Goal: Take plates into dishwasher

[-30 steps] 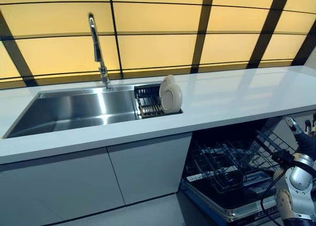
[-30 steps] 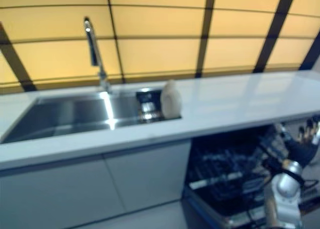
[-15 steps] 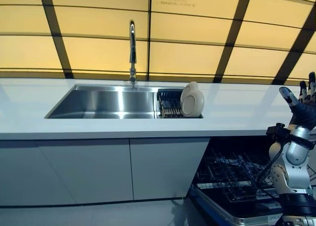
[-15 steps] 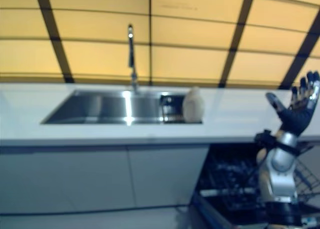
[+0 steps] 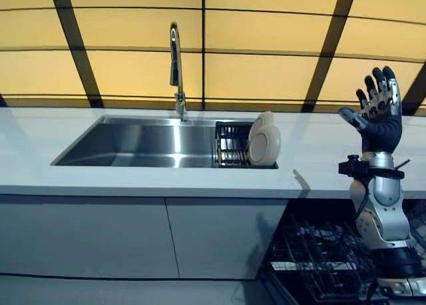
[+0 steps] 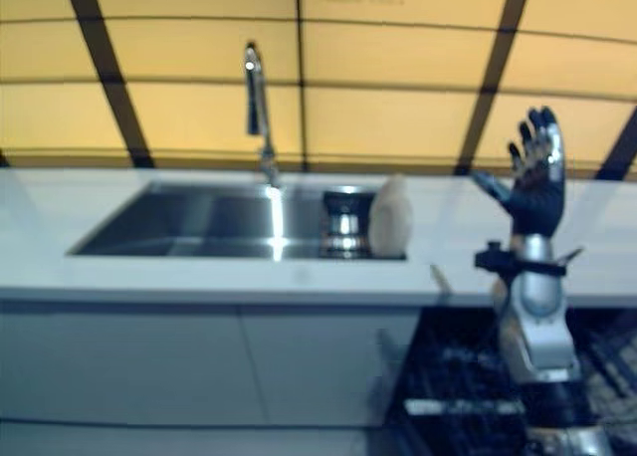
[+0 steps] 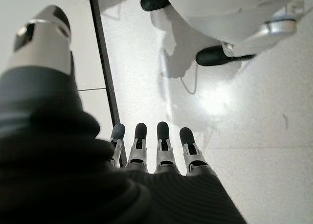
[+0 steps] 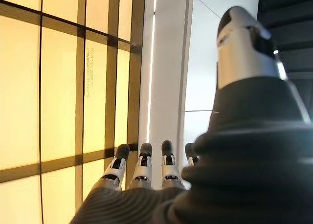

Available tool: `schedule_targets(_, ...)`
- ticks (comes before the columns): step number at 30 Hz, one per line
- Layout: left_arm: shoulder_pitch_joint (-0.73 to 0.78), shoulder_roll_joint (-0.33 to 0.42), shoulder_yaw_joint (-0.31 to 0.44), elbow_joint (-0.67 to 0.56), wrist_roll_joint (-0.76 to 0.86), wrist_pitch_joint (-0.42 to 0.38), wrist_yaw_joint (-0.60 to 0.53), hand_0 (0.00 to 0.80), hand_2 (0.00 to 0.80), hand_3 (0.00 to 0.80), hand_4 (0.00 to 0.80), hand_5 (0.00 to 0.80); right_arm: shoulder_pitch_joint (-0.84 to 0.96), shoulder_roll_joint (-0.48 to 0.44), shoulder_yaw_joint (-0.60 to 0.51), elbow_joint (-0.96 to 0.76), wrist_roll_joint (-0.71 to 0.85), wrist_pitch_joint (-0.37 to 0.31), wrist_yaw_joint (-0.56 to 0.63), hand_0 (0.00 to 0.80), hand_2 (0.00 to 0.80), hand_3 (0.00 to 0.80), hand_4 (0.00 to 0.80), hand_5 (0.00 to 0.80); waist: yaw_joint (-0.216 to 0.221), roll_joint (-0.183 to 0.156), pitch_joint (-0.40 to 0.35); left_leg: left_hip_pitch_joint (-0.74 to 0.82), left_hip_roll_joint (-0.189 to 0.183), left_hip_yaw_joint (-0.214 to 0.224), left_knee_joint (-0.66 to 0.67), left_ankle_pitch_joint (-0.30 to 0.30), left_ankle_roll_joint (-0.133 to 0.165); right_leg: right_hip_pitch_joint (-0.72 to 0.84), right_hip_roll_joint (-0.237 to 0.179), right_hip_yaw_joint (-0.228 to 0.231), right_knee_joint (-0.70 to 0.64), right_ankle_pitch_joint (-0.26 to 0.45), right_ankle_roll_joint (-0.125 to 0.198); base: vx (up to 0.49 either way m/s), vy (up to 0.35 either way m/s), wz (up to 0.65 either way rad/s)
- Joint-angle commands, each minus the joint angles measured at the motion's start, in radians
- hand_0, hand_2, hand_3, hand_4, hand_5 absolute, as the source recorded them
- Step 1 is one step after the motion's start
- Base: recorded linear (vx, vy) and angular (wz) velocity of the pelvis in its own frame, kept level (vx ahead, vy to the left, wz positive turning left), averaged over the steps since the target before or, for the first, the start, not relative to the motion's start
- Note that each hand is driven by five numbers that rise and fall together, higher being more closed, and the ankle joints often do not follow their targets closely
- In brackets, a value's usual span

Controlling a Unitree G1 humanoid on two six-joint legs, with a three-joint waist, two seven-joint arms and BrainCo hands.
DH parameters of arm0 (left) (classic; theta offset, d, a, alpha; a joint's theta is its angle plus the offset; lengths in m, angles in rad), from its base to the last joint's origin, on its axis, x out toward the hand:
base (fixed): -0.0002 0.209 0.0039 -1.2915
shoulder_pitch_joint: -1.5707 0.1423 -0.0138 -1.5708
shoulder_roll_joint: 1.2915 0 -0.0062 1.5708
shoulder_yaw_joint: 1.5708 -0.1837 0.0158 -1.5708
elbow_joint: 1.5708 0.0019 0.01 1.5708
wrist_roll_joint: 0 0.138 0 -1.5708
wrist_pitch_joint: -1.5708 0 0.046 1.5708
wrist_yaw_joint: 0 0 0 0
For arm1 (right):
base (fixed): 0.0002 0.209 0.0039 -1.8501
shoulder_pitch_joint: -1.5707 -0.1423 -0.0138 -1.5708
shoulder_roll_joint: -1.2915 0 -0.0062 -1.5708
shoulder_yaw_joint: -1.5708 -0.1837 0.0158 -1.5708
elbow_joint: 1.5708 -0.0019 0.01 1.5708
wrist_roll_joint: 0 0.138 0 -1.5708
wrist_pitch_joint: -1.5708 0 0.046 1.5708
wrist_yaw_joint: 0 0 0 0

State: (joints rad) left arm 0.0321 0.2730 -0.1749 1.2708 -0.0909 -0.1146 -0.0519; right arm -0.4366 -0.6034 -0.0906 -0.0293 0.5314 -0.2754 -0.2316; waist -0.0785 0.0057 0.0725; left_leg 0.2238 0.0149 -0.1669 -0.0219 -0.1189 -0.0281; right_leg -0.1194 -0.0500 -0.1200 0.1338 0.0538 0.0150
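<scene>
The plates (image 5: 264,139) stand in the sink rack (image 5: 231,145). The right hand (image 5: 377,113) is up high, well apart from them, fingers (image 5: 376,89) straight and empty. The left hand (image 7: 146,185) hangs open over the floor (image 7: 254,106).

- wide white countertop (image 5: 319,160) is sitting bare right of the steel sink (image 5: 140,142)
- tall chrome tap (image 5: 176,68) is standing behind it
- cream plates (image 5: 264,140) are leaning upright in the sink's dark rack (image 5: 231,145)

A long white countertop (image 5: 133,182) carries a steel sink (image 5: 133,145) set into it. A dark rack (image 5: 229,145) in the sink holds upright cream plates (image 5: 264,140), well left of the raised right hand (image 5: 379,122).
</scene>
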Motion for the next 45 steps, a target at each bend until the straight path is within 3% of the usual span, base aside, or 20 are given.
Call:
schedule_targets(1,-0.025,0.047,0.0,-0.045,0.038,-0.026,-0.013,0.0,0.0,0.0,0.0,0.0,-0.083,-0.008,0.033,-0.014,-0.004,0.015,-0.013,0.0,0.0,0.0,0.0,0.0,0.03,-0.062,-0.028,0.081,-0.081,-0.002,0.043,-0.077,0.03,-0.028,-0.069,0.031,-0.073,0.125,0.092,0.159,-0.187,0.01)
schedule_targets(5,-0.026,0.039,-0.008,-0.078,0.032,-0.04,-0.013,0.0,0.0,0.0,0.0,0.0,-0.089,0.002,0.056,-0.023,-0.014,0.026,-0.028,0.0,0.0,0.0,0.0,0.0,0.038,-0.068,-0.025,0.067,-0.072,0.008,0.087,-0.085,0.021,-0.016,-0.065,0.024,-0.069,0.11,0.082,0.11,-0.15,-0.02)
schedule_targets(10,-0.033,0.039,-0.006,-0.05,0.023,-0.036,0.002,0.0,0.0,0.0,0.0,0.0,-0.103,0.009,0.082,-0.033,-0.026,0.051,-0.041,0.0,0.0,0.0,0.0,0.0,0.035,-0.064,-0.027,0.035,-0.061,0.007,0.158,-0.022,0.007,-0.012,-0.039,0.027,-0.057,0.084,0.055,0.073,-0.114,0.0)
schedule_targets(15,-0.038,0.038,0.004,0.012,0.011,-0.05,0.015,0.0,0.0,0.0,0.0,0.0,-0.14,0.005,0.118,-0.008,-0.029,0.046,-0.044,0.0,0.0,0.0,0.0,0.0,0.035,-0.064,-0.032,-0.013,-0.058,0.009,0.316,0.12,-0.036,0.017,-0.013,0.009,-0.059,0.042,0.012,0.052,-0.112,0.0)
schedule_targets(16,-0.039,0.032,0.01,0.023,0.011,-0.057,0.02,0.0,0.0,0.0,0.0,0.0,-0.147,0.002,0.128,-0.007,-0.031,0.049,-0.049,0.0,0.0,0.0,0.0,0.0,0.041,-0.077,-0.029,-0.054,-0.071,0.027,0.434,0.175,-0.053,0.042,-0.021,-0.001,-0.065,0.027,-0.005,0.03,-0.104,0.04)
schedule_targets(17,-0.039,0.032,0.01,0.024,0.011,-0.058,0.02,0.0,0.0,0.0,0.0,0.0,-0.147,0.003,0.128,-0.007,-0.031,0.049,-0.049,0.0,0.0,0.0,0.0,0.0,0.04,-0.077,-0.03,-0.057,-0.072,0.027,0.439,0.173,-0.053,0.041,-0.021,-0.002,-0.064,0.027,-0.005,0.039,-0.131,0.06)
schedule_targets(19,-0.04,0.021,0.014,0.027,0.015,-0.074,0.026,0.0,0.0,0.0,0.0,0.0,-0.146,-0.002,0.135,-0.006,-0.049,0.053,-0.058,0.0,0.0,0.0,0.0,0.0,0.059,-0.099,-0.01,-0.178,-0.101,0.081,0.679,0.199,-0.07,0.09,-0.036,-0.015,-0.067,0.004,-0.028,0.064,-0.136,0.03)
schedule_targets(20,-0.04,0.017,0.013,0.016,0.016,-0.075,0.028,0.0,0.0,0.0,0.0,0.0,-0.144,-0.008,0.132,-0.011,-0.056,0.056,-0.065,0.0,0.0,0.0,0.0,0.0,0.067,-0.109,0.003,-0.24,-0.101,0.112,0.754,0.192,-0.075,0.108,-0.045,-0.018,-0.067,0.0,-0.035,0.099,-0.148,-0.29)
schedule_targets(21,-0.044,0.013,0.006,-0.007,0.017,-0.065,0.028,0.0,0.0,0.0,0.0,0.0,-0.142,-0.018,0.125,-0.014,-0.058,0.057,-0.072,0.0,0.0,0.0,0.0,0.0,0.079,-0.12,0.024,-0.333,-0.075,0.149,0.756,0.181,-0.065,0.133,-0.052,-0.013,-0.065,-0.007,-0.035,0.064,-0.092,-0.37)
schedule_targets(22,-0.044,0.013,0.005,-0.009,0.017,-0.063,0.027,0.0,0.0,0.0,0.0,0.0,-0.142,-0.019,0.123,-0.013,-0.058,0.057,-0.073,0.0,0.0,0.0,0.0,0.0,0.082,-0.116,0.026,-0.338,-0.068,0.152,0.761,0.173,-0.064,0.135,-0.047,-0.011,-0.063,-0.009,-0.035,0.099,-0.054,0.01)
schedule_targets(24,-0.045,0.014,-0.002,-0.023,0.024,-0.059,0.026,0.0,0.0,0.0,0.0,0.0,-0.152,-0.025,0.121,-0.011,-0.059,0.061,-0.081,0.0,0.0,0.0,0.0,0.0,0.094,-0.112,0.044,-0.377,-0.04,0.176,0.683,0.172,-0.048,0.157,-0.037,0.003,-0.063,-0.022,-0.029,0.133,0.005,0.22)
schedule_targets(26,-0.042,0.025,-0.004,-0.032,0.016,-0.056,0.025,0.0,0.0,0.0,0.0,0.0,-0.185,-0.015,0.134,0.004,-0.064,0.067,-0.095,0.0,0.0,0.0,0.0,0.0,0.115,-0.094,0.061,-0.369,-0.005,0.215,0.504,0.203,-0.047,0.197,-0.002,0.028,-0.07,-0.048,-0.021,0.248,0.052,-0.17)
schedule_targets(27,-0.036,0.029,-0.005,-0.037,0.015,-0.053,0.027,0.0,0.0,0.0,0.0,0.0,-0.207,-0.006,0.149,0.025,-0.065,0.066,-0.109,0.0,0.0,0.0,0.0,0.0,0.136,-0.078,0.065,-0.383,0.005,0.22,0.35,0.238,-0.049,0.23,0.031,0.051,-0.085,-0.063,-0.014,0.268,0.066,-0.19)
schedule_targets(30,-0.014,0.03,-0.012,-0.047,0.015,-0.047,0.035,0.0,0.0,0.0,0.0,0.0,-0.217,-0.001,0.166,0.055,-0.059,0.049,-0.121,0.0,0.0,0.0,0.0,0.0,0.176,-0.067,0.07,-0.403,0.0,0.195,0.171,0.303,-0.06,0.292,0.058,0.094,-0.117,-0.079,-0.006,0.286,0.063,-0.16)
schedule_targets(32,0.012,0.029,-0.012,-0.044,0.009,-0.052,0.043,0.0,0.0,0.0,0.0,0.0,-0.212,-0.007,0.167,0.069,-0.042,0.038,-0.107,0.0,0.0,0.0,0.0,0.0,0.209,-0.062,0.073,-0.446,0.006,0.171,0.065,0.375,-0.074,0.362,0.075,0.152,-0.151,-0.095,-0.004,0.312,0.076,-0.41)
schedule_targets(34,0.024,0.029,-0.009,-0.041,-0.002,-0.052,0.042,0.0,0.0,0.0,0.0,0.0,-0.213,-0.02,0.164,0.079,-0.025,0.032,-0.085,0.0,0.0,0.0,0.0,0.0,0.224,-0.063,0.078,-0.468,-0.001,0.148,0.072,0.39,-0.075,0.389,0.075,0.193,-0.163,-0.105,-0.004,0.195,0.096,-0.57)
schedule_targets(35,0.024,0.028,-0.007,-0.037,-0.012,-0.05,0.041,0.0,0.0,0.0,0.0,0.0,-0.213,-0.025,0.164,0.085,-0.015,0.025,-0.072,0.0,0.0,0.0,0.0,0.0,0.227,-0.068,0.077,-0.469,-0.006,0.145,0.078,0.362,-0.067,0.392,0.066,0.203,-0.168,-0.108,0.001,0.165,0.177,-0.42)
schedule_targets(36,0.016,0.029,-0.005,-0.027,-0.025,-0.042,0.038,0.0,0.0,0.0,0.0,0.0,-0.211,-0.035,0.158,0.089,-0.004,0.021,-0.054,0.0,0.0,0.0,0.0,0.0,0.223,-0.077,0.074,-0.463,-0.006,0.163,0.075,0.315,-0.053,0.394,0.046,0.199,-0.174,-0.113,0.01,0.124,0.158,-0.35)
schedule_targets(41,-0.019,0.032,-0.009,-0.019,-0.04,-0.044,0.039,0.0,0.0,0.0,0.0,0.0,-0.153,-0.066,0.106,0.053,0.018,0.018,-0.04,0.0,0.0,0.0,0.0,0.0,0.214,-0.105,0.062,-0.484,-0.016,0.203,0.142,0.241,-0.025,0.395,-0.009,0.162,-0.155,-0.128,0.041,0.172,0.134,-0.7)
schedule_targets(45,-0.048,0.044,-0.01,-0.038,-0.041,-0.065,0.032,0.0,0.0,0.0,0.0,0.0,-0.119,-0.067,0.071,0.041,0.032,0.002,-0.033,0.0,0.0,0.0,0.0,0.0,0.223,-0.125,0.048,-0.507,-0.04,0.209,0.17,0.218,-0.001,0.38,-0.047,0.138,-0.136,-0.126,0.071,0.145,0.088,0.02)
